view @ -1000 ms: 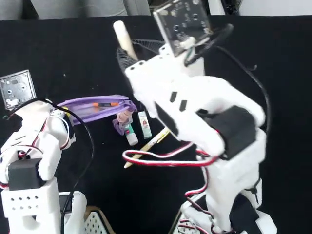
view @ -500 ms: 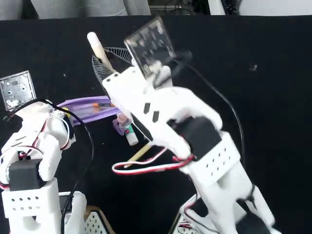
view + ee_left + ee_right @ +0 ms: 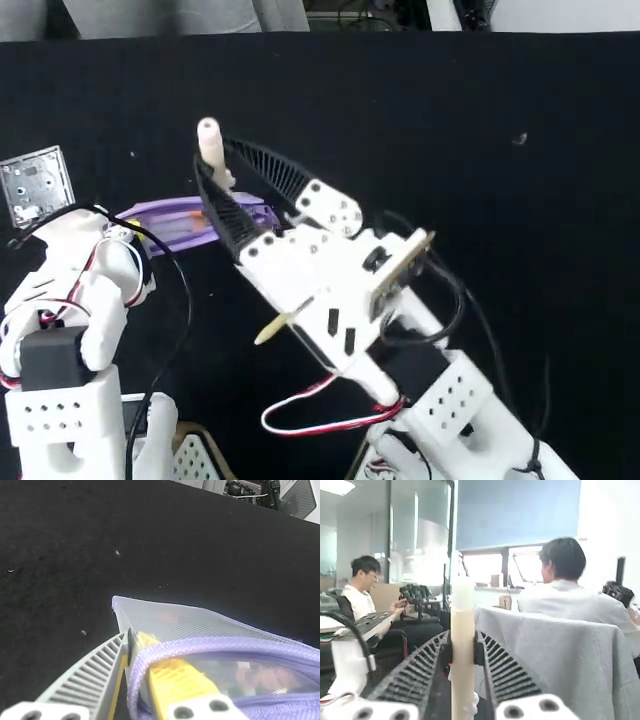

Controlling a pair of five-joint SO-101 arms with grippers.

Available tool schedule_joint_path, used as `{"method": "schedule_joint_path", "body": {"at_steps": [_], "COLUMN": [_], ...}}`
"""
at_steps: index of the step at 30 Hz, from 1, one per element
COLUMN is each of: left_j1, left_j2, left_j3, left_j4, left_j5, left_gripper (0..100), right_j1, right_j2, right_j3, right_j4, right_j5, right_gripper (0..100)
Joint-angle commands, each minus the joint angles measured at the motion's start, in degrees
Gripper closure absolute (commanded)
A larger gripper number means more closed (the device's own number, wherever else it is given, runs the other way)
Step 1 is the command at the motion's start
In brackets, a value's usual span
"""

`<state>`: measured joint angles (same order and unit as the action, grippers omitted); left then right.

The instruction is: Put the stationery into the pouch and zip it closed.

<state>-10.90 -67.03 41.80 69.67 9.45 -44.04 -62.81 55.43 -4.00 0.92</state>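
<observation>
L tool (image 3: pixel 131 647): clamped on end of purple mesh zip pouch (image 3: pixel 190 222), held up over black counter (image 3: pixel 500 200); some items inside. R tool (image 3: pixel 213 168): closed on cream stick-shaped pen (image 3: pixel 210 140), upright over pouch, not yet in. Beside R arm: pale pencil (image 3: pixel 270 329) on counter, to be loaded. Zip looks open; zipping outstanding.

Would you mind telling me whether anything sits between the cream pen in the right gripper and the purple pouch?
Nothing visible does: the right gripper holds the pen upright close by the pouch, whose end the left gripper clamps.
</observation>
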Motion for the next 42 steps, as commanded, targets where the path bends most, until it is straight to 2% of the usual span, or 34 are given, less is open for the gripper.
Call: {"method": "schedule_joint_path", "body": {"at_steps": [1, 9, 15, 18, 20, 24, 26, 31, 34, 42], "left_j1": [0.57, 0.57, 0.48, 0.48, 0.48, 0.40, 0.40, -1.01, -6.46, -26.07], "left_j2": [0.62, 0.35, 0.35, 0.35, 0.62, 0.62, 0.62, 0.35, 0.35, 0.35], "left_j3": [-0.04, -0.22, -0.31, 0.04, 0.13, 0.13, 0.13, -0.04, -0.40, 1.71], "left_j4": [-1.23, -1.23, -1.23, -2.11, -2.37, -2.37, -2.37, -2.37, -3.16, -9.14], "left_j5": [0.70, 0.79, 0.79, 0.79, 0.79, 0.79, 0.79, 0.79, 0.79, 0.79], "left_gripper": [97, 97, 97, 97, 97, 97, 97, 97, 97, 97], "right_j1": [-0.79, -0.88, -0.97, -2.81, -4.48, -6.68, -6.59, -3.52, 0.44, 9.49], "right_j2": [-1.80, -1.80, -2.15, -2.24, -2.24, -2.15, -2.33, -3.03, -5.76, -12.62], "right_j3": [3.03, 11.82, 18.59, 20.53, 20.88, 21.05, 20.18, 14.90, 10.68, -5.41], "right_j4": [-5.80, -15.47, -15.82, -15.82, -15.74, -14.42, -10.99, -1.49, 6.42, 33.93], "right_j5": [0.09, 0.44, 8.62, 10.37, 10.20, 10.55, 10.64, 12.92, 15.12, 15.12], "right_gripper": [98.8, 98.8, 98.7, 97.7, 91.0, 70.2, 67.8, 72.5, 74.5, 78.1]}}
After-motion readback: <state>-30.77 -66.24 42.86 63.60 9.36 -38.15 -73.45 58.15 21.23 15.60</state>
